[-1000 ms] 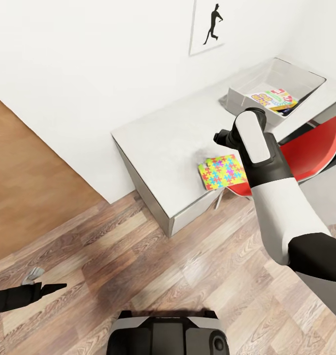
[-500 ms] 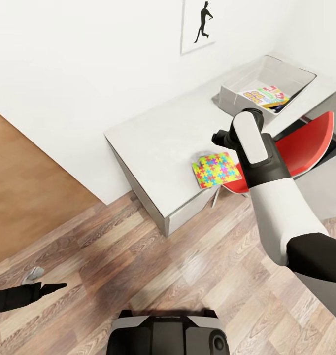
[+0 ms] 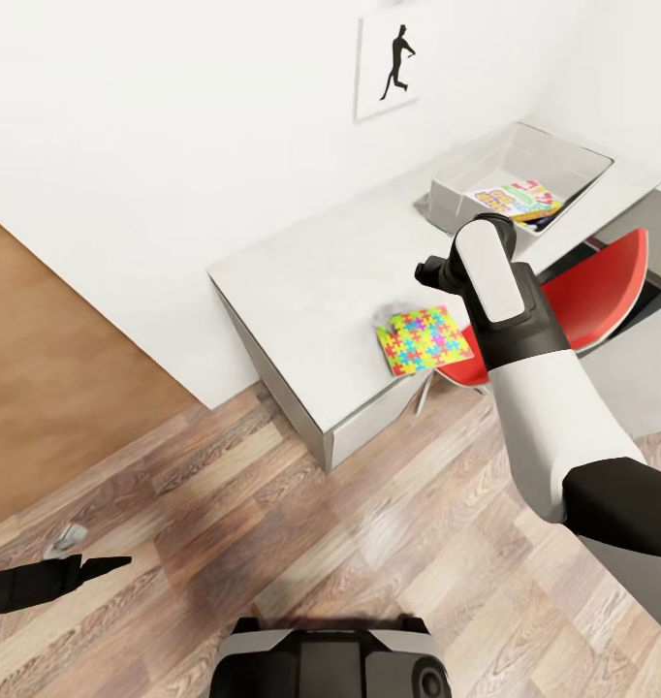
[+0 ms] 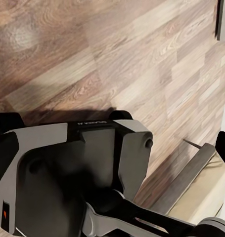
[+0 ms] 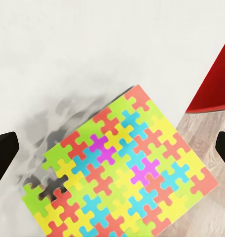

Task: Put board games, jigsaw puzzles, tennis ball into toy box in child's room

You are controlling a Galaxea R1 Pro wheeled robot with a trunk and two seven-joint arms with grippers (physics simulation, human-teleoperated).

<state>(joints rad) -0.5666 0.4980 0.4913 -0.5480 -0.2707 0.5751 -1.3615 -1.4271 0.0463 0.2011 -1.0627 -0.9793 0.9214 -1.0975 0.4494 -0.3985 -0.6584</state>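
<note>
One jigsaw puzzle [image 5: 122,170] lies below the spread right gripper [image 5: 112,148].
The left gripper [image 3: 67,539] idles low over the floor, its state unclear; beyond the puzzle, at the table's [image 3: 311,281] far end, sits the toy box [image 3: 520,184].

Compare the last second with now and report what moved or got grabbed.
Mostly the camera moved: the whole view slid left, carrying the table, toy box and red chair with it. The right gripper still hovers open over the jigsaw puzzle; nothing grasped or released. The puzzle stays at the table's edge, the left arm low.
</note>
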